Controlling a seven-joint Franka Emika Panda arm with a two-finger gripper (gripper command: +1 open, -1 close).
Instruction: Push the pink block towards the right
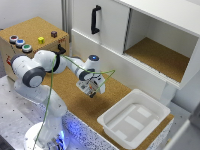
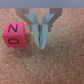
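Note:
The pink block [image 2: 15,34] is a small reddish-pink cube with dark letters on its top face, resting on the cork surface. In the wrist view my gripper [image 2: 42,44] stands right beside it, fingers [image 2: 39,30] pressed together and nothing between them; a narrow gap separates them from the block's side. In the exterior view the gripper [image 1: 91,93] hangs low over the cork board, in front of the white cabinet, and the block cannot be made out beneath it.
A white tray [image 1: 114,128] sits on the cork toward the exterior view's right. A wooden box [image 1: 30,30] at the back left carries a yellow cube [image 1: 40,39], a maroon cube [image 1: 53,34] and coloured buttons. The white cabinet [image 1: 110,25] stands behind.

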